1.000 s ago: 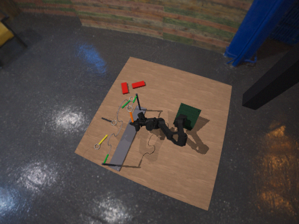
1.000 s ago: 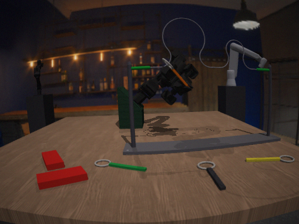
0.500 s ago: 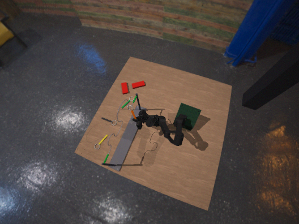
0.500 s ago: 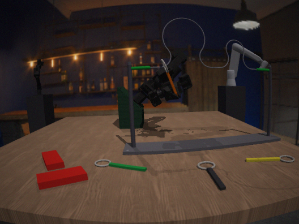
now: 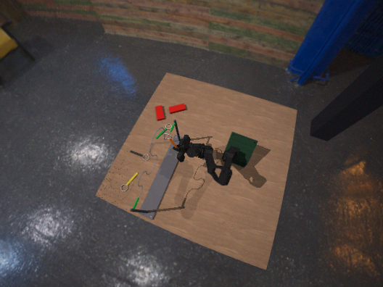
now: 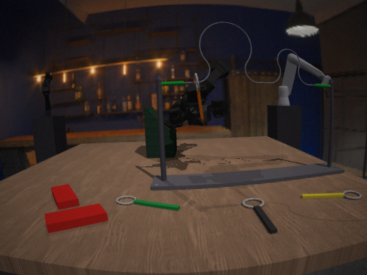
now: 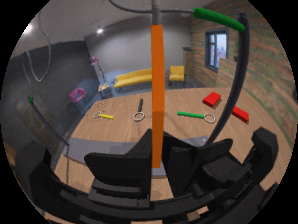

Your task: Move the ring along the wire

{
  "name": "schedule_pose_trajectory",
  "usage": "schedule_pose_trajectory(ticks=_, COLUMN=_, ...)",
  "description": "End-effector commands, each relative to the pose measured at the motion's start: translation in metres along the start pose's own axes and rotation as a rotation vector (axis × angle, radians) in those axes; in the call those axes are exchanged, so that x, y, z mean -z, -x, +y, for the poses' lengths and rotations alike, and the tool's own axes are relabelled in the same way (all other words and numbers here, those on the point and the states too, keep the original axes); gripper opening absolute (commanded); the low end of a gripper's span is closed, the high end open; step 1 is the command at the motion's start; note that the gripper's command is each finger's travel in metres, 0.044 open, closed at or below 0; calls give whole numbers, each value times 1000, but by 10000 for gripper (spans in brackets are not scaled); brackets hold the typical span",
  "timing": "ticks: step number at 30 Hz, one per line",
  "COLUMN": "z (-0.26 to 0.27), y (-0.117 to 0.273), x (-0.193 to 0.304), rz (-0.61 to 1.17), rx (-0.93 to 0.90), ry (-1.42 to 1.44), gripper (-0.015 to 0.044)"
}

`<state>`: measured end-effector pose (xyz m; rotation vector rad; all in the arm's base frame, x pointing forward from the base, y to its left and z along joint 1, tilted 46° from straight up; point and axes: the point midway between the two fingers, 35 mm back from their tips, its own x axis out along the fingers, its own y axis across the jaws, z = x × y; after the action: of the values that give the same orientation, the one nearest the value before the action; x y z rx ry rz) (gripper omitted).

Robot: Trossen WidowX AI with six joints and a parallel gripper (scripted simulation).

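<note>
The orange handle points steeply down from its ring. My gripper is shut on the handle's lower part. The ring is upright around the thin grey wire, just past the inner end of the green part at the near post. Whether ring and wire touch, I cannot tell. The other green part is at the far post. From the ring the wire rises into a tall loop, dips, then makes a smaller loop.
The posts stand on a grey base. Loose rings with a green handle, a black handle and a yellow handle lie on the table, as do two red blocks. A dark green block stands near the arm.
</note>
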<state>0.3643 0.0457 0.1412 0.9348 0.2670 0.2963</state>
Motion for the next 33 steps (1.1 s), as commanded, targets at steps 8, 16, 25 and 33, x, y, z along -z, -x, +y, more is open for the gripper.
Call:
schedule_pose_trajectory(ticks=8, z=-23, y=4, x=-1, rz=15, rx=41, ry=89, gripper=-150)
schedule_pose_trajectory(ticks=16, z=-34, y=6, x=-2, rz=18, rx=52, ry=111, gripper=-150)
schedule_pose_trajectory(ticks=25, z=-43, y=8, x=-3, rz=18, rx=55, ry=118, gripper=-150)
schedule_pose_trajectory(ticks=33, z=-51, y=9, x=-4, rz=17, rx=56, ry=119, gripper=-150)
